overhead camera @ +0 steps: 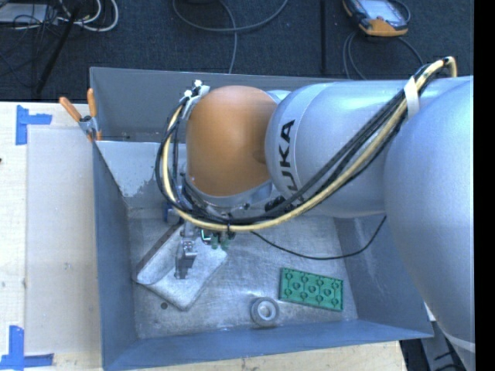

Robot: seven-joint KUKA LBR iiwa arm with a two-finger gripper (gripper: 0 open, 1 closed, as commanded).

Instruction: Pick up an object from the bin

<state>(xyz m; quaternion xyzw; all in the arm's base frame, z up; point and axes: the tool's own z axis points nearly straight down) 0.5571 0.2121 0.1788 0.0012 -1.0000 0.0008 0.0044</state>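
My gripper [186, 263] hangs below the orange wrist cover in the left half of the bin. It is right above, or touching, a flat pale grey rectangular slab [172, 286] that lies at an angle on the bin floor. Whether the slab is gripped I cannot tell. A green studded building plate [311, 290] lies flat to the right, well apart from the gripper. In front of that plate, near the bin's front wall, lies a small grey ring [265, 310].
The big arm and its cables cover the bin's back and right side. The bin's sloping left wall rises close beside the slab. Bare floor shows between the slab and the green plate.
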